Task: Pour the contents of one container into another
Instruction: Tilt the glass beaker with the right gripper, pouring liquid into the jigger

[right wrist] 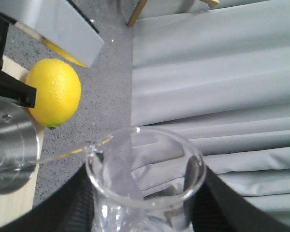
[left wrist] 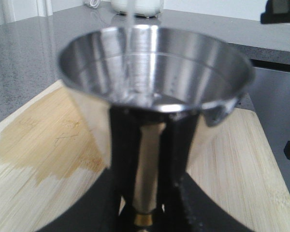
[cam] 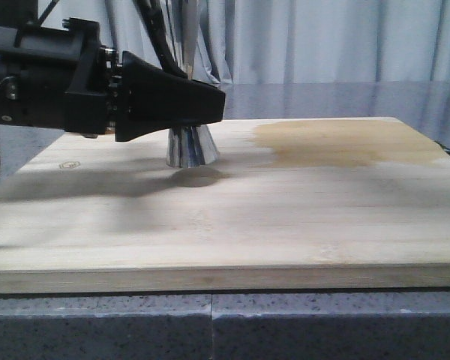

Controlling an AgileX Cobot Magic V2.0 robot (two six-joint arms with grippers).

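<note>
Jigger is held just above a wooden board on the counter in the front view, the left gripper's jaws pinching it. Left wrist view: a thin stream is falling into its bowl. Right wrist view: the right gripper's jaws are pinching the tilted glass beaker, beside a lemon.

No readable text anywhere. The board carries a small faint stamp near its left edge, too blurred to read. Jigger and beaker show no legible marks.
</note>
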